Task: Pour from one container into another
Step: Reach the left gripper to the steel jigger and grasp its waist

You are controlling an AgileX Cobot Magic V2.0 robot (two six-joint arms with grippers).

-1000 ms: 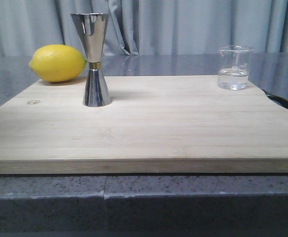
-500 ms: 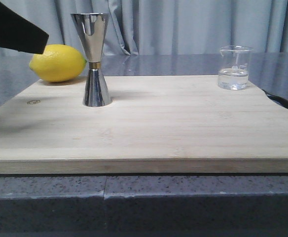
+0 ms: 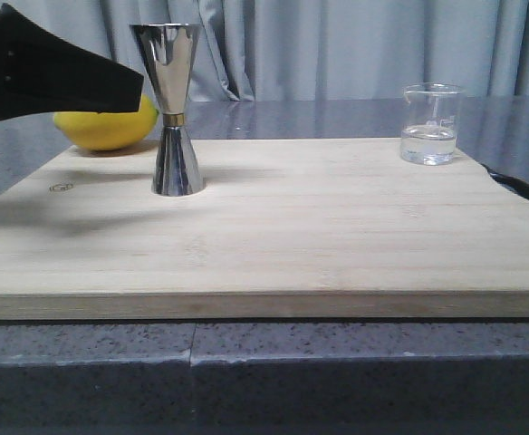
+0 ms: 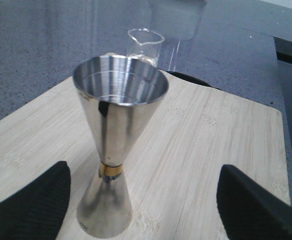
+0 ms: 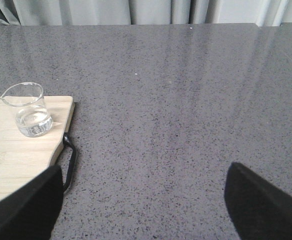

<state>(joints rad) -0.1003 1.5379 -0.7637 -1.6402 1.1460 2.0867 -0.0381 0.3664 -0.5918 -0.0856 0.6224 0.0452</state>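
Note:
The steel jigger with a gold band stands upright on the left of the wooden board; its upper cup looks empty in the left wrist view. The glass beaker, holding a little clear liquid, stands at the board's far right corner and also shows behind the jigger and in the right wrist view. My left gripper is open, its fingers reaching in from the left, close to the jigger and apart from it. My right gripper is open over the bare counter, right of the board.
A lemon lies behind the left gripper at the board's back left. The board has a black handle at its right end. It rests on a grey speckled counter, with curtains behind.
My left gripper has come into the front view from the left and advanced rightward toward the jigger, now covering part of the lemon. Jigger and beaker have not moved.

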